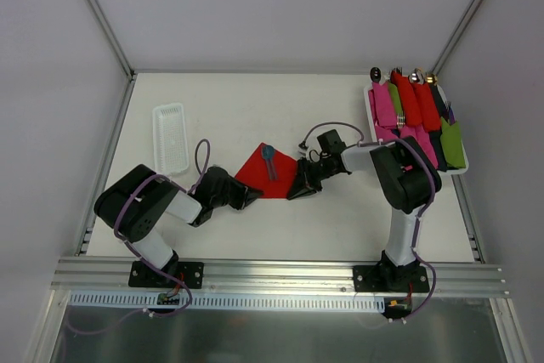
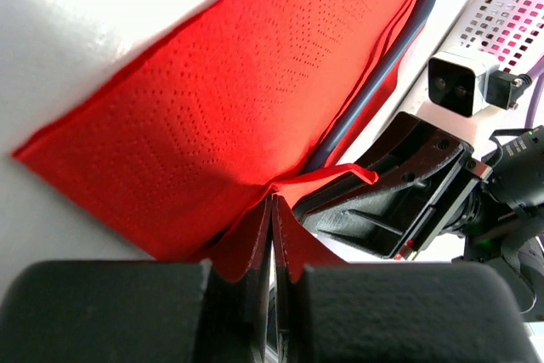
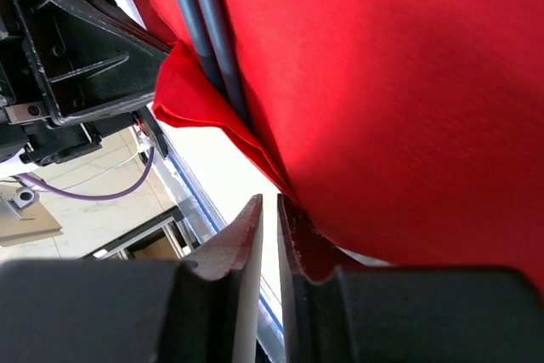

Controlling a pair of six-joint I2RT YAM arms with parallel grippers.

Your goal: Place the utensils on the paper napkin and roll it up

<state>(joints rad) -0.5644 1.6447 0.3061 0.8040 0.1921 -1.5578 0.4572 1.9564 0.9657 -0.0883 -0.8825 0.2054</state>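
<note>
One napkin (image 1: 259,174) lies mid-table (image 1: 340,223), two utensil handles (image 3: 204,6) on it. The left gripper (image 2: 272,218) is clamped on its edge. The right gripper (image 3: 270,210) has its jaws a slit apart.

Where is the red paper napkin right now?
In the top view the paper napkin lies mid-table between the grippers, utensils on it; the left gripper pinches its near corner, the right gripper at its right edge.

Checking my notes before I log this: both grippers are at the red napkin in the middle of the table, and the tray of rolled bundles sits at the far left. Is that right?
No. The top view shows the tray of rolled bundles at the far right; the white basket is on the left. Both the left gripper and right gripper are at the red napkin.
</note>
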